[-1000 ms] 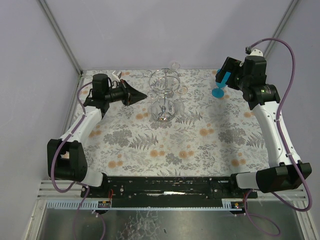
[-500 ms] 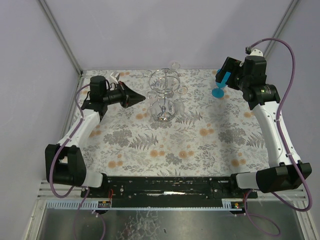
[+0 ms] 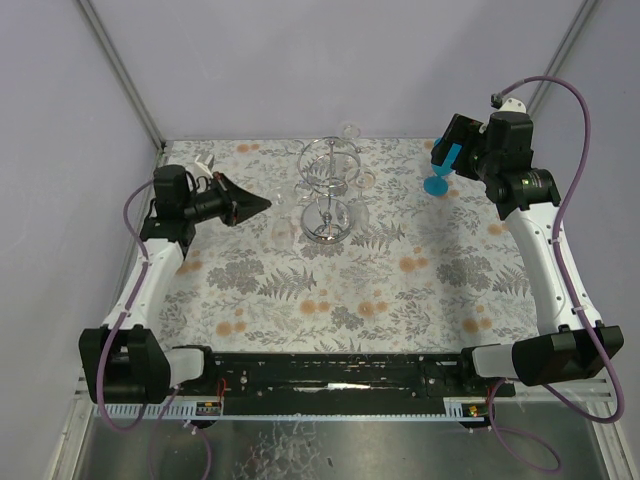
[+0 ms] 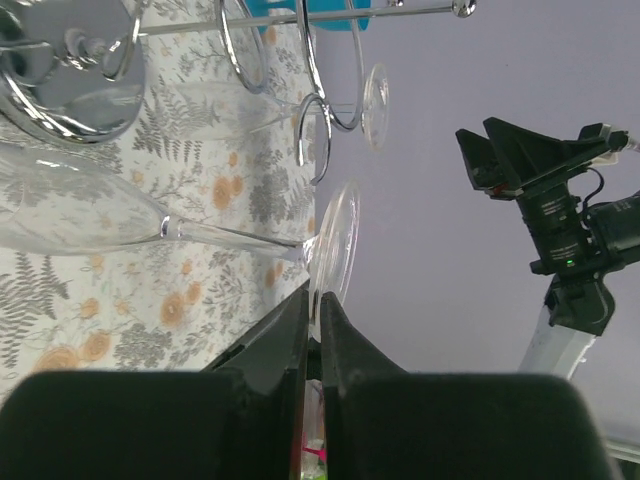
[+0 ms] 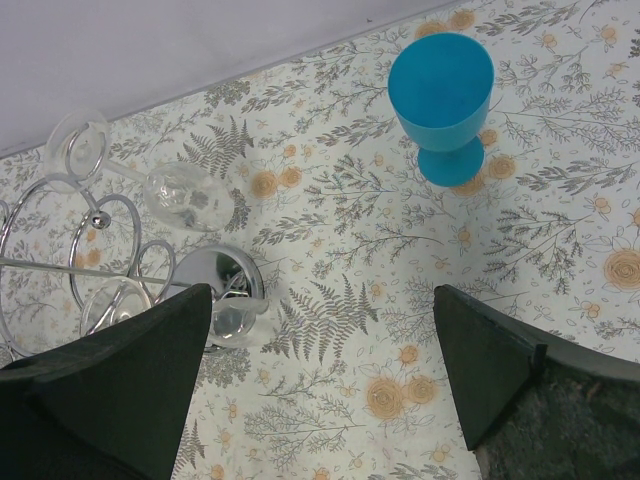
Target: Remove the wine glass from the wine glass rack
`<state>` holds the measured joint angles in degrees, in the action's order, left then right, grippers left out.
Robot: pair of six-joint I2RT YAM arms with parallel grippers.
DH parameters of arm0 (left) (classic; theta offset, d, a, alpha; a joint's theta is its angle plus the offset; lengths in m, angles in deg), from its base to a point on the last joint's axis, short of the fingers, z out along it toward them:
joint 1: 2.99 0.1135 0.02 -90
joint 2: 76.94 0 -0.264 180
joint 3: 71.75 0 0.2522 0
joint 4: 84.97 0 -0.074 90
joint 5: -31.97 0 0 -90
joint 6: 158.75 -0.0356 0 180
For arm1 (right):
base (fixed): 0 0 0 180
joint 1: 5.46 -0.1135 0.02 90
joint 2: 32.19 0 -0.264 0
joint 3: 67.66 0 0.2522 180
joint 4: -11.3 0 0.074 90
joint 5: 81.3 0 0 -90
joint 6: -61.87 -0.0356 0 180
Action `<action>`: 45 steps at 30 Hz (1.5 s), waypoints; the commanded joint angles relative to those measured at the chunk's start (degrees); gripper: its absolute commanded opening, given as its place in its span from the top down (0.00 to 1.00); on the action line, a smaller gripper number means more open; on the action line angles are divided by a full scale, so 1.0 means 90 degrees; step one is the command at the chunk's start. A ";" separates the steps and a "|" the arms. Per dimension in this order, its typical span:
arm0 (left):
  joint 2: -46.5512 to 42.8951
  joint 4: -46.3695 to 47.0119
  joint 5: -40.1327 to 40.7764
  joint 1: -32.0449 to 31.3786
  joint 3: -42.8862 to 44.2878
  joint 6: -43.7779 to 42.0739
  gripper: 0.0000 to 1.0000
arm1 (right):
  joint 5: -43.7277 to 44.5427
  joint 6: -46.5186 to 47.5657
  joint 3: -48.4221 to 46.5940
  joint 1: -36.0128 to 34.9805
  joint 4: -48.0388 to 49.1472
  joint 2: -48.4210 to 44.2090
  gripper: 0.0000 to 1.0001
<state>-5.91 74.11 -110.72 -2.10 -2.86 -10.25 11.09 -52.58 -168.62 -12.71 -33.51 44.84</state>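
The wine glass rack (image 3: 328,185) stands at the back middle of the table, chrome with a round base (image 4: 68,78) and wire rings (image 4: 318,135). My left gripper (image 3: 263,204) is left of it, shut on the foot of a clear wine glass (image 4: 336,245). The glass is upside down, with its bowl (image 4: 70,215) near the rack's base and its foot just outside the rings. It shows faintly in the top view (image 3: 283,229). Other glasses (image 5: 186,196) still hang on the rack (image 5: 95,262). My right gripper (image 3: 447,137) is open and empty, high at the back right.
A blue goblet (image 3: 437,183) stands upright on the flowered cloth under my right gripper, and also shows in the right wrist view (image 5: 441,82). Grey walls close in the table at the back and sides. The right arm (image 4: 565,215) shows to the right of the rack.
My left arm has drawn back to the left, carrying the wine glass by its foot away from the rack's rings. The right arm has not moved.
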 commanded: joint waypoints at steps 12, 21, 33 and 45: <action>-0.0431 -0.2357 0.0655 0.0316 0.2079 -0.3870 1.00 | -0.0203 0.0097 -0.0582 -0.0034 -0.0009 0.0101 0.01; -0.0554 -0.2756 0.1789 -0.0670 0.2928 -0.5880 1.00 | -0.0372 0.0031 -0.0796 -0.0035 -0.0006 0.0334 0.01; -0.0659 -0.2691 0.3730 -0.2872 0.3193 -0.8074 1.00 | -0.0308 0.0110 -0.1091 -0.0030 -0.0173 0.0386 0.01; -0.0857 -0.2209 0.4945 -0.4095 0.2820 -0.9644 1.00 | -0.0373 0.0070 -0.1244 -0.0026 -0.0257 0.0429 0.01</action>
<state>-11.68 47.99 -71.90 -36.13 23.61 -89.07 8.99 -52.23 -177.10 -12.71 -36.51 48.58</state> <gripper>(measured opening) 0.015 0.987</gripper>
